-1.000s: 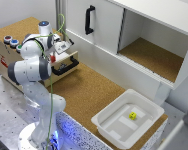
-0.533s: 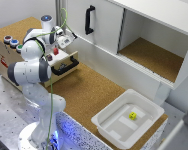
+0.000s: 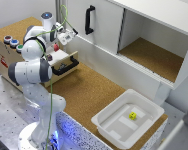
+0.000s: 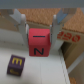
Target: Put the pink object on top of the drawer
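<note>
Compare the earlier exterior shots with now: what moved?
The gripper shifted slightly up and toward the exterior view's right, above the drawer. In the wrist view the pink object sits between the fingers, gripped. The drawer, the bin and the yellow cube stayed put.
</note>
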